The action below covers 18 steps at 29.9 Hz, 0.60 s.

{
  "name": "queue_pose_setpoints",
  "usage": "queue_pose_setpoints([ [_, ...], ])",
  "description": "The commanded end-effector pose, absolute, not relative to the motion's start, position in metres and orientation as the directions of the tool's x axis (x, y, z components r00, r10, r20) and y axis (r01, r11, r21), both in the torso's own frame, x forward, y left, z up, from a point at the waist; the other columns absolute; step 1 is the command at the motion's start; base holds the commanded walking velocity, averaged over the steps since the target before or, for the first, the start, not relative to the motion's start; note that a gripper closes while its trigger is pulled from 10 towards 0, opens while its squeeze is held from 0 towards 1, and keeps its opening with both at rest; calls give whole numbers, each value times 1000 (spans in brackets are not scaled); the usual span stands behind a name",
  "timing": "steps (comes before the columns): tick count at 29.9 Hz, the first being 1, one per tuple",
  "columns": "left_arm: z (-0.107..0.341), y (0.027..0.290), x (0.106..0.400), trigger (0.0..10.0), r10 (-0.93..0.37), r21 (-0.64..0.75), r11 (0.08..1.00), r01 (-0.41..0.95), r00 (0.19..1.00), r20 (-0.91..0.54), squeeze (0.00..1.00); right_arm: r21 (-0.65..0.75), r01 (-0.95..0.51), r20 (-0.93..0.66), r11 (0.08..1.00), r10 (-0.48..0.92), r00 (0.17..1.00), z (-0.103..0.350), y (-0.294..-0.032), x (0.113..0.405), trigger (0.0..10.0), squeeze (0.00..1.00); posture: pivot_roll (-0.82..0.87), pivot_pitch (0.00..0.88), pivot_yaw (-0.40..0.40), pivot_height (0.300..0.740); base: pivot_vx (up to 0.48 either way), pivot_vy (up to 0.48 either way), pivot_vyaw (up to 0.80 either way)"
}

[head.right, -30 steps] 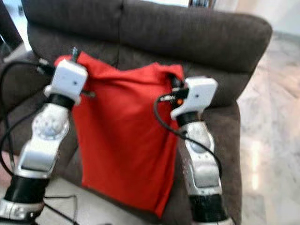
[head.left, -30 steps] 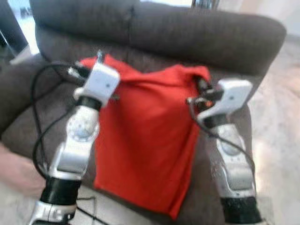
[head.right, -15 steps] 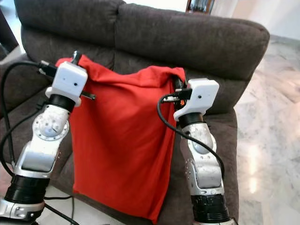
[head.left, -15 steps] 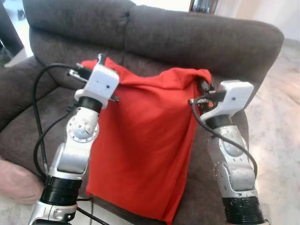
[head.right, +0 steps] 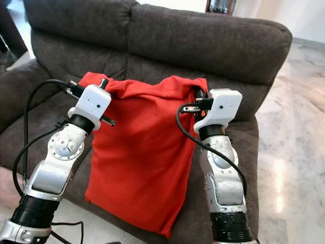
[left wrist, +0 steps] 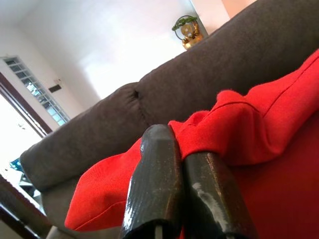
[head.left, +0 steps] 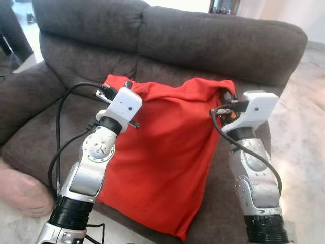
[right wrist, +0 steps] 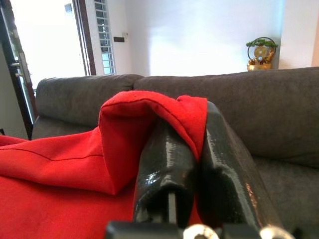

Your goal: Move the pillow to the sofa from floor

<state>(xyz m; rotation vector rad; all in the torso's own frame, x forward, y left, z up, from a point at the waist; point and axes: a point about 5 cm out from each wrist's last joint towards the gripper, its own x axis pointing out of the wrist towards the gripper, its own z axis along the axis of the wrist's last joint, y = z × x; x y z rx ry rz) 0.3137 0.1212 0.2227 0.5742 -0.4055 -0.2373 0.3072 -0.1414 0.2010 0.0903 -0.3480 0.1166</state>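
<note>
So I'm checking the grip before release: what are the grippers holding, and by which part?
Both hold the red fabric pillow over the dark grey sofa: left gripper and right gripper each pinch a top corner.

The left gripper [left wrist: 182, 164] with its two black fingers [left wrist: 154, 189] pinches a fold of the red fabric pillow [left wrist: 269, 149]. The dark grey upholstered sofa [left wrist: 199, 84] crosses the frame behind.

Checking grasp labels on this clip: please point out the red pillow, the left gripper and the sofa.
red pillow [head.left: 167, 157]: left eye view, middle of its front face.
left gripper [left wrist: 182, 174]: left wrist view, between the fingertips pinching the pillow's corner.
sofa [head.right: 203, 46]: right eye view, backrest cushion.
</note>
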Motion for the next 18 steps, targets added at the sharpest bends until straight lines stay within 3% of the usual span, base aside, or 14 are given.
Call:
queue_pose_setpoints([
  [1, 223, 117, 312, 10000, -352, 587, 800, 122, 888, 295, 0, 57, -120, 335, 991, 94, 938, 200, -143, 308, 10000, 0, 133, 62, -33, 740, 0, 0, 0],
  [15, 222, 117, 313, 10000, -346, 608, 786, 109, 893, 287, 0, 34, -115, 286, 993, 100, 953, 192, -144, 309, 10000, 0, 133, 65, -33, 740, 0, 0, 0],
  [16, 222, 117, 313, 10000, -347, 607, 787, 112, 893, 286, 141, 34, -115, 285, 993, 101, 953, 192, -144, 309, 10000, 0, 132, 65, -33, 740, 0, 0, 0],
  [17, 222, 117, 313, 10000, -347, 606, 787, 113, 894, 285, 898, 34, -116, 285, 993, 101, 953, 192, -144, 309, 10000, 0, 132, 65, -33, 740, 0, 0, 0],
  [18, 221, 117, 313, 10000, -348, 606, 787, 114, 894, 284, 1000, 35, -117, 284, 993, 102, 953, 192, -144, 309, 10000, 1000, 131, 65, -33, 740, 0, 0, 0],
])
